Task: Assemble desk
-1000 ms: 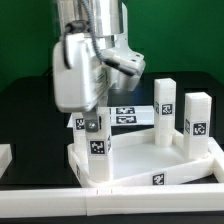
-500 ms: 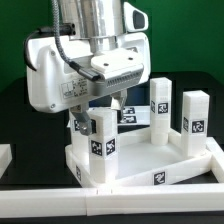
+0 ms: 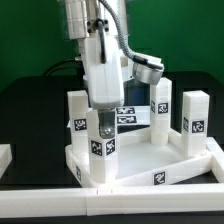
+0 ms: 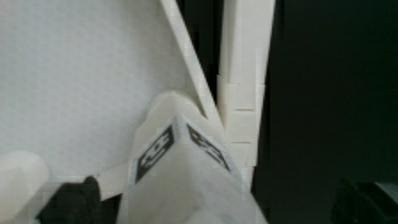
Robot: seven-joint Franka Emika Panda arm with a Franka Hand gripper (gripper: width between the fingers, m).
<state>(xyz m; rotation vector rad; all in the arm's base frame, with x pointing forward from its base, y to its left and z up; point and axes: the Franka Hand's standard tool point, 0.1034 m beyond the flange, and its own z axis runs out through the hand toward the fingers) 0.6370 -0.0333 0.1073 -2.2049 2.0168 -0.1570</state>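
White plastic filled the nearest part of the exterior view: a raised wall (image 3: 150,195) ran along the front, cut off at both sides of the frame. Just behind it lay the desk panel (image 3: 165,160), flat on the black table (image 3: 30,110), rim upward, its tagged front edge facing the camera. Four square legs stood upright at its corners. The nearest leg (image 3: 98,140) rose at the front corner on the exterior view's left, two tags showing on its faces. Its upper end was partly hidden behind the robot arm (image 3: 100,60), which came straight down over it. The gripper (image 3: 103,112) sat at that leg's top, its fingers spread, not pressed onto the leg. The wrist view helped little: blurred, it showed a tagged leg (image 4: 183,160) close up, and dark shapes at the frame's edges too indistinct to name. Farther back stood another leg (image 3: 77,112), then one (image 3: 163,105) near the middle and one (image 3: 197,120) toward the exterior view's right.
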